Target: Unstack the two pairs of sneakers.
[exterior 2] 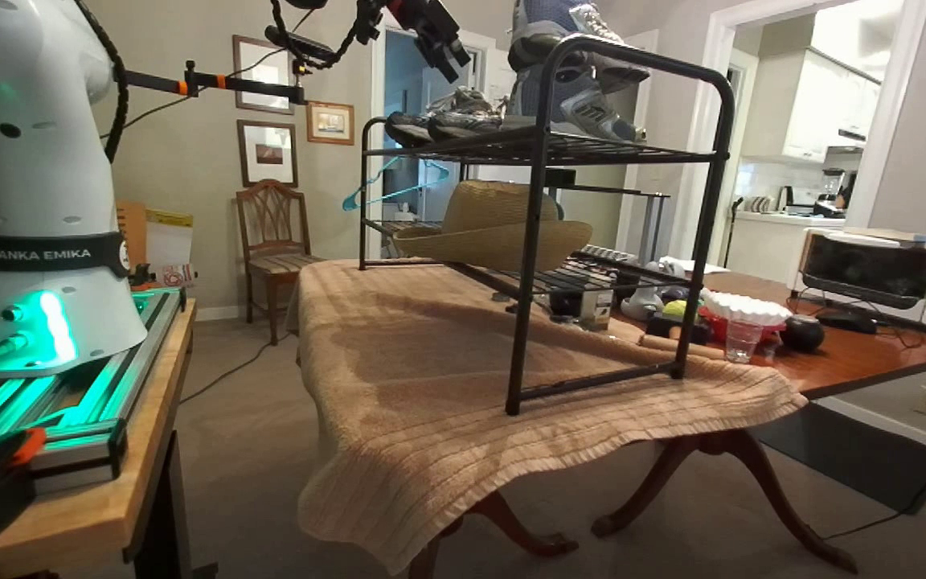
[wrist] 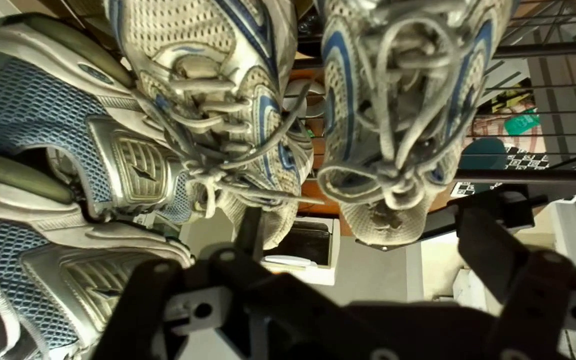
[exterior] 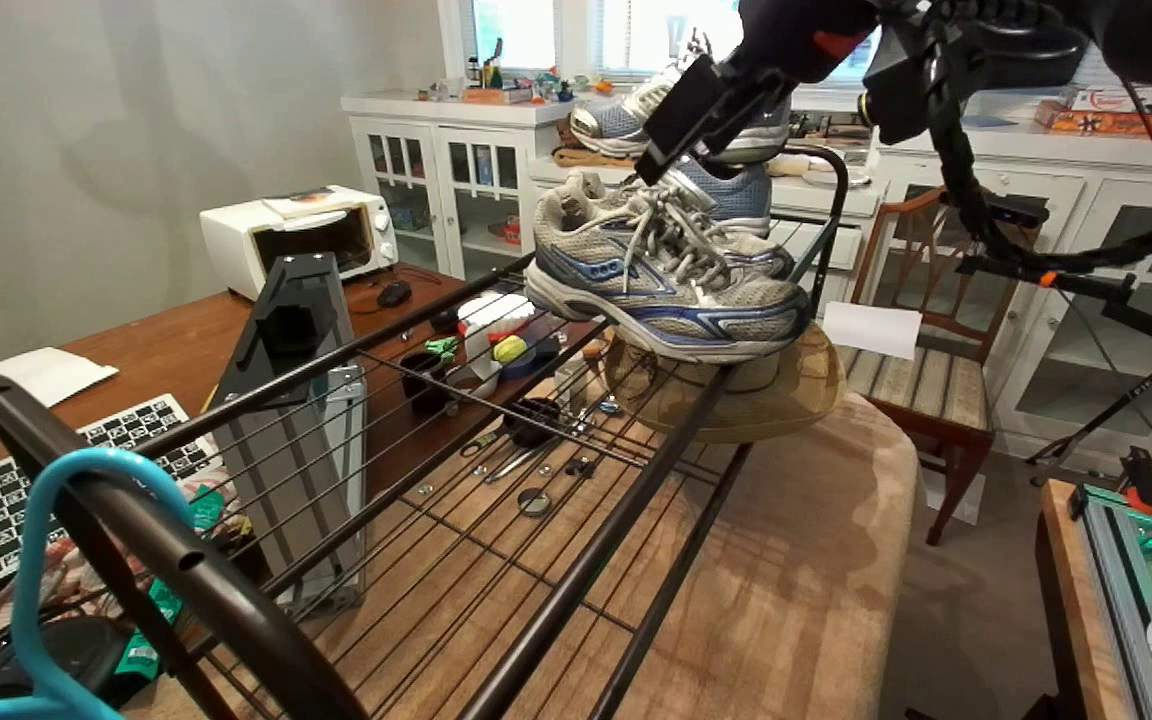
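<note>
Two grey-white mesh sneakers with blue trim, one nearer (exterior: 656, 285) and one behind it (exterior: 761, 255), stand side by side on the rack's top shelf in an exterior view. Behind them a blue-mesh sneaker (exterior 2: 539, 92) stands on the shelf, with another blue-mesh sneaker (exterior 2: 543, 24) on top of it. In the wrist view the grey-white pair (wrist: 208, 100) fills the middle and blue-mesh sneakers (wrist: 33, 100) lie at the left. My gripper (wrist: 360, 217) is wide open, holding nothing. It hangs above the grey-white pair, apart from it in an exterior view (exterior 2: 448, 64).
The black metal rack (exterior 2: 534, 305) has raised end bars beside the shoes. A straw hat (exterior 2: 503, 225) sits on its lower shelf. A blue hanger (exterior: 101, 465) hangs from the rack's end. Small items and a toaster oven (exterior: 301, 240) are on the table.
</note>
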Available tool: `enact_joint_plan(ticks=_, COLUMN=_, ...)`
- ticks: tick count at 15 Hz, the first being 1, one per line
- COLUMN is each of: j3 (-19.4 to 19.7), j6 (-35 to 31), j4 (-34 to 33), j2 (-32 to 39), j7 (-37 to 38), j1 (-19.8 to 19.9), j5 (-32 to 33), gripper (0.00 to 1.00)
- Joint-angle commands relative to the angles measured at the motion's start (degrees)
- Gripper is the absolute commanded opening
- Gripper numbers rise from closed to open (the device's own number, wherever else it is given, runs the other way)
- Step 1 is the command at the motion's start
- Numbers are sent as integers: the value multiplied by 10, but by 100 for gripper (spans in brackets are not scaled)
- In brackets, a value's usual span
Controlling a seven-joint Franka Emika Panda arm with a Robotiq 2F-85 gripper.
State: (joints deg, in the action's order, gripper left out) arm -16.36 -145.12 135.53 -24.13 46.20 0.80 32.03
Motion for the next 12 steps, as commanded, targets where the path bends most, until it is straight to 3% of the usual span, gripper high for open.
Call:
enact_joint_plan(ticks=1, j3=1, j6=-22, j4=11, j2=-23, j7=7, j1=23, j5=-1, gripper=100)
enact_joint_plan(ticks=12, j3=-9, j6=-1, j4=-5, j2=-68, j7=48, j1=123, j5=50, gripper=100)
